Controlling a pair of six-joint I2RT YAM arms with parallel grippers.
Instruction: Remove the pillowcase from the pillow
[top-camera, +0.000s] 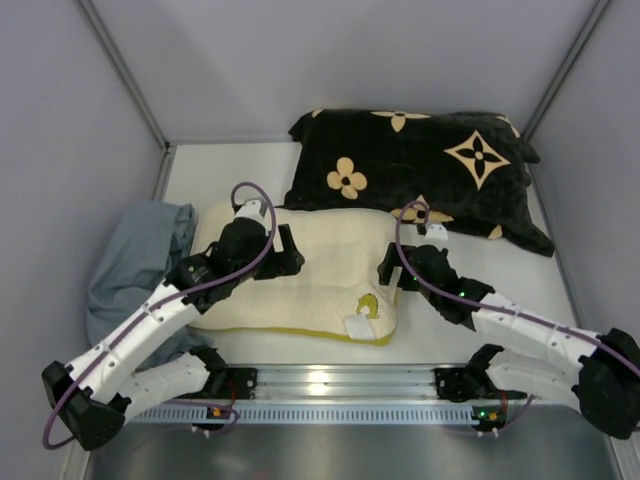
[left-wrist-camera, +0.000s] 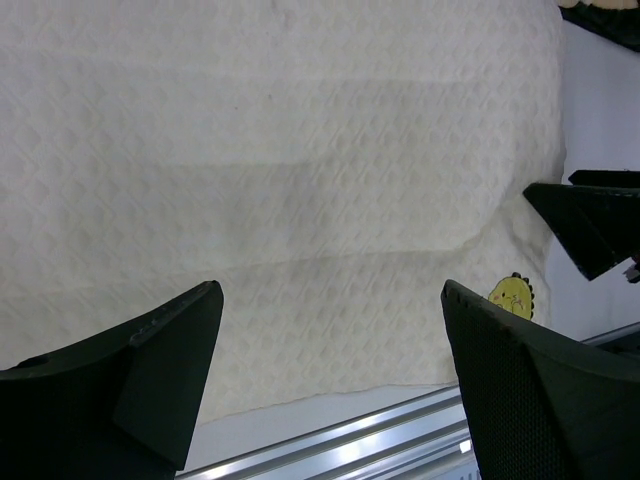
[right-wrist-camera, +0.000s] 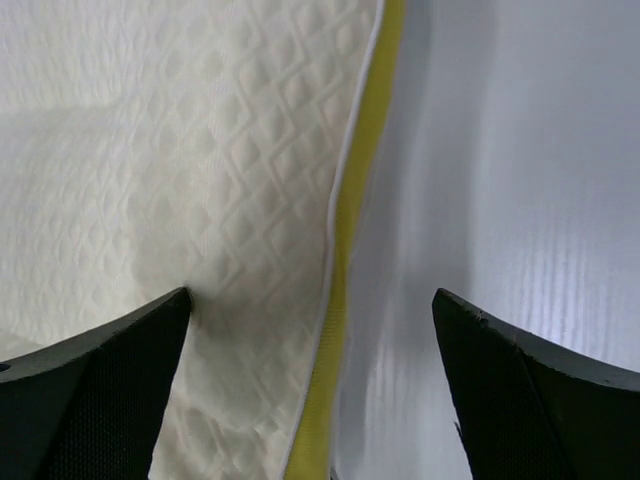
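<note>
The cream knit pillow (top-camera: 325, 285) lies bare in the middle of the table, its emblem (top-camera: 368, 306) and white tag (top-camera: 359, 326) near the front right corner. The grey-blue pillowcase (top-camera: 140, 262) sits crumpled off its left end, apart from both grippers. My left gripper (top-camera: 292, 252) hangs open over the pillow's back left part; in the left wrist view my left gripper (left-wrist-camera: 330, 290) has mostly pillow fabric (left-wrist-camera: 300, 150) below it. My right gripper (top-camera: 390, 265) is open at the pillow's right edge. In the right wrist view my right gripper (right-wrist-camera: 311, 295) straddles the yellow-green piping (right-wrist-camera: 350, 230).
A black cushion with tan flower motifs (top-camera: 420, 170) lies at the back right, touching the pillow's far corner. An aluminium rail (top-camera: 330, 385) runs along the near edge between the arm bases. Grey walls close in the table (top-camera: 230, 170) on three sides.
</note>
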